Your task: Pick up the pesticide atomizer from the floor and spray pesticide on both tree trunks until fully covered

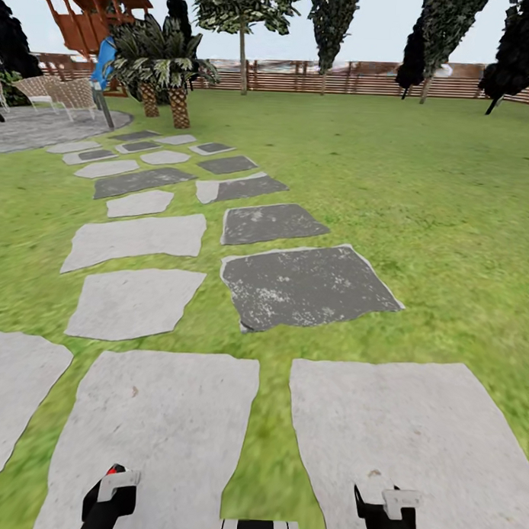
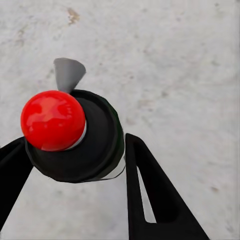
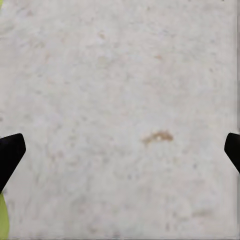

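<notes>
Stone slabs of floor run in two rows from near edge toward far left, grass between and to right. Left gripper over near-left slab, pesticide atomizer between its fingers. Right gripper over near-right slab. Palms at far end of path, playhouse behind them. Fence along far edge of lawn.

Both arms end in black hands, left hand and right hand, each topped by a white block.
</notes>
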You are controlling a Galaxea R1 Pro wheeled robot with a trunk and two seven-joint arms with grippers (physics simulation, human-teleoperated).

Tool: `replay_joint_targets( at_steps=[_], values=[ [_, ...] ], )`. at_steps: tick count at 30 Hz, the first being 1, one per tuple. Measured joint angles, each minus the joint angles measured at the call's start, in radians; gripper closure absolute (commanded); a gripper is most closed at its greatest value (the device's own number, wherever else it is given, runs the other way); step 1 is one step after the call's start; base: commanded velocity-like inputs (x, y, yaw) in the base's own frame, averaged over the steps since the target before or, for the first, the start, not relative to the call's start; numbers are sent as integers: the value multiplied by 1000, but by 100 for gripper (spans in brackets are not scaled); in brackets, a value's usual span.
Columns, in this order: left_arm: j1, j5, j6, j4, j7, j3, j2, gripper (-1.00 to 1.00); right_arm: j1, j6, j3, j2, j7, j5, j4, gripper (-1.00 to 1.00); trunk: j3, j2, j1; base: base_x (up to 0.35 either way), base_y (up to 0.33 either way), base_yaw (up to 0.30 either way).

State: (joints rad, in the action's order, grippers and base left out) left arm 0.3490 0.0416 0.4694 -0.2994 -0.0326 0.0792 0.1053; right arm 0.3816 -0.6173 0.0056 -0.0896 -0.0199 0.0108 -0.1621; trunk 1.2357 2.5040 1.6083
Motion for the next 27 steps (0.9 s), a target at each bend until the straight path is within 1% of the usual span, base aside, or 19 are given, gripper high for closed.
replay_joint_targets(
  at_steps=[6,10,18,27],
  values=[
    [-24,1,-1,9,-1,1,-3,100,0,-4,2,8,4,1,38,-100,-32,-1,-3,0,0,-22],
    [-56,0,1,20,-1,0,-5,100,0,-4,2,10,4,0,50,-100,-49,-2,-4,0,0,-2],
    [-66,-1,1,27,-1,-1,-7,100,-1,-4,1,10,-1,-1,52,-100,-80,-4,-8,0,0,0],
    [-67,-1,1,27,-1,-1,-7,100,0,-4,0,10,-2,-1,52,-100,-108,-66,-42,0,0,0]
  ],
)
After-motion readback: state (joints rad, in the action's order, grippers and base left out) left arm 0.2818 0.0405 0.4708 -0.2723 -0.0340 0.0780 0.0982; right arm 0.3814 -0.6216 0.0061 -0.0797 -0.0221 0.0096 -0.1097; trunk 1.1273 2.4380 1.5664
